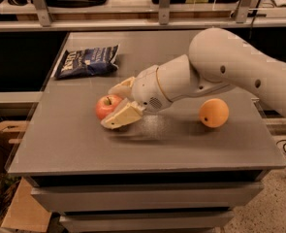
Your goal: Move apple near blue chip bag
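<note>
The red apple (106, 106) sits on the grey table (84, 144), left of centre. My gripper (109, 108) reaches in from the right, open, with one pale finger (122, 117) in front of the apple and the other (121, 87) behind it. The apple lies between the two fingers and rests on the table. The blue chip bag (88, 61) lies flat at the table's back left, well apart from the apple.
An orange round fruit (214, 112) sits to the right, under my arm (220, 67). A shelf rail with metal uprights (162, 18) runs behind the table. Cardboard boxes (7, 188) stand on the floor at the left.
</note>
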Robot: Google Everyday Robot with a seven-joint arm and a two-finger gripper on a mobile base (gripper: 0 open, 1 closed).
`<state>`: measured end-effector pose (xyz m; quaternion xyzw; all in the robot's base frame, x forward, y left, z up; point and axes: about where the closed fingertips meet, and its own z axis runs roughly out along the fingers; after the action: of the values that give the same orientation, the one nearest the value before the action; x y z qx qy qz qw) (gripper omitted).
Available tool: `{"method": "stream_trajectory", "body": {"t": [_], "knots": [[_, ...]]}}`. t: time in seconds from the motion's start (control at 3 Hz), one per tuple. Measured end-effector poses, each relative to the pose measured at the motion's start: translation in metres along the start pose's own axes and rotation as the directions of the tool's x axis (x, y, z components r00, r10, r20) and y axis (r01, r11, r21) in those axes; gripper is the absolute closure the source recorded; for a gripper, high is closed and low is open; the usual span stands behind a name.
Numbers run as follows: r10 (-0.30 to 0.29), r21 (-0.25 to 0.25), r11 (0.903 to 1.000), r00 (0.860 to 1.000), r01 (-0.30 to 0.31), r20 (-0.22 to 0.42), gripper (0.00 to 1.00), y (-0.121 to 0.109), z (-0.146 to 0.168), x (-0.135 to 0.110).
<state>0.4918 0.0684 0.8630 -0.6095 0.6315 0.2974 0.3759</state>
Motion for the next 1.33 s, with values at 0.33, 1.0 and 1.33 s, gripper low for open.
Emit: {"method": "stream_trajectory", "body": {"t": [0.33, 1.0, 1.33], "knots": [[0.004, -0.008, 1.0, 1.0, -0.004, 0.003, 0.62, -0.001, 0.003, 0.001], [-0.033, -0.021, 0.9992, 0.999, 0.034, 0.018, 1.0, -0.01, 0.001, -0.017], [-0.069, -0.021, 0.9973, 0.997, 0.07, 0.029, 1.0, -0.02, 0.0, -0.038]]}}
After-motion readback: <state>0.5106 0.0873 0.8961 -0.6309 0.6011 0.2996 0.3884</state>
